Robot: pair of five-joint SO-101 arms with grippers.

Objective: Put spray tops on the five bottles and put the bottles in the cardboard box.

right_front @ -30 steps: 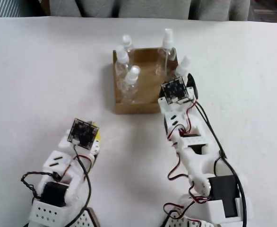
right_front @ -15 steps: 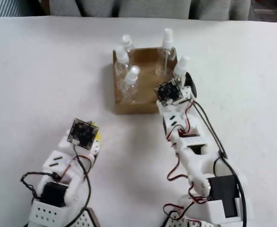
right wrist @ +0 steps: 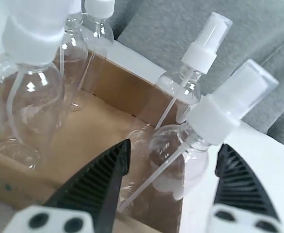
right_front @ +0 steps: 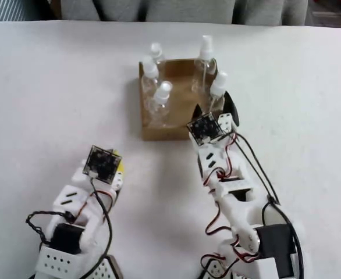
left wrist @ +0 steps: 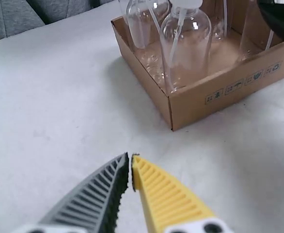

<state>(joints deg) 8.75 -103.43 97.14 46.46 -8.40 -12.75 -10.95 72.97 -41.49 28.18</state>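
- Evidently, my right gripper (right wrist: 175, 146) has let go. A second ago its jaws were closed on the last bottle (right wrist: 173, 170); now they are spread, one on each side of it and clear of its body.
- In that same second I carried the bottle a little inward from the box (right_front: 164, 131) edge before releasing it.
- The bottle now stands upright between my open jaws with its top (right wrist: 231, 107) fitted. It appears to sit inside the box at the corner nearest my right gripper. The cardboard wall partly hides its base, so this is a judgement, not a confirmed seating.
- The other four bottles (right_front: 159, 103) stand in the box beyond my right gripper, each with a top on. None has shifted.
- My left gripper (left wrist: 131, 159) is clenched on nothing, low over the table (right_front: 54, 87), with the box ahead of it. It has not moved.
- Finding: all five capped bottles appear to be in the box, so the task looks complete apart from my withdrawal.
- Risk noted: both jaws flank the bottle closely. A careless retreat could catch the top and tip it.
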